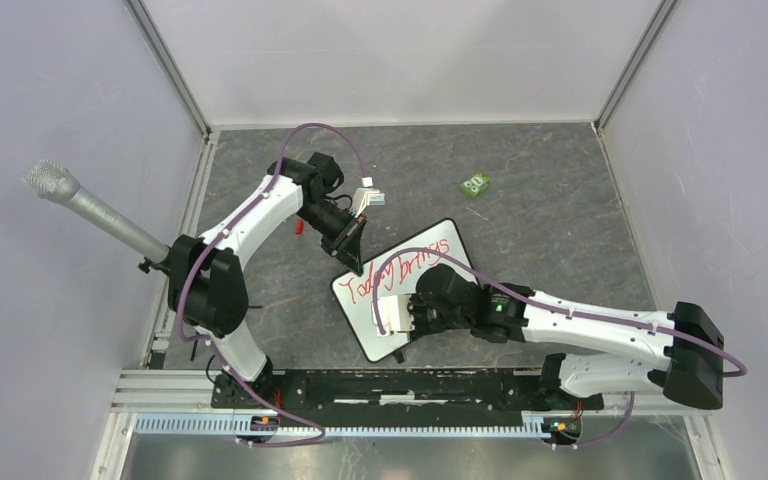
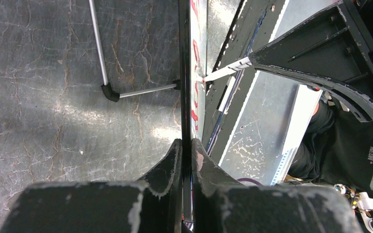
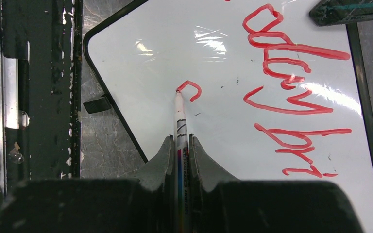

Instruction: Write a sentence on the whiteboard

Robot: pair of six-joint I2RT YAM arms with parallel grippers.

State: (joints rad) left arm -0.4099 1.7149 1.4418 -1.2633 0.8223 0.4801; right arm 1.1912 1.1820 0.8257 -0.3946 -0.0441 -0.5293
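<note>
The right claw [image 3: 180, 141] pinches the marker [image 3: 180, 119], whose long axis points up-frame. Its tip touches the whiteboard [image 3: 223, 160] at mid-frame, left of the sentence [image 3: 291, 87]. Blank board likely runs down-frame, toward the claw. The left claw [image 2: 186, 145] is pressed onto the whiteboard's edge.

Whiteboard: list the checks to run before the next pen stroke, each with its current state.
1. Grip on the marker: ok, right end effector shut on its barrel.
2. Tip on the whiteboard: ok, touching at a small red curve.
3. Board held: ok, left end effector clamped on its edge.
4. Writing room: ok, bare white around the tip.
5. The sentence legible: ok, solid red strokes.
6. Board's feet all seated: cannot tell.
</note>
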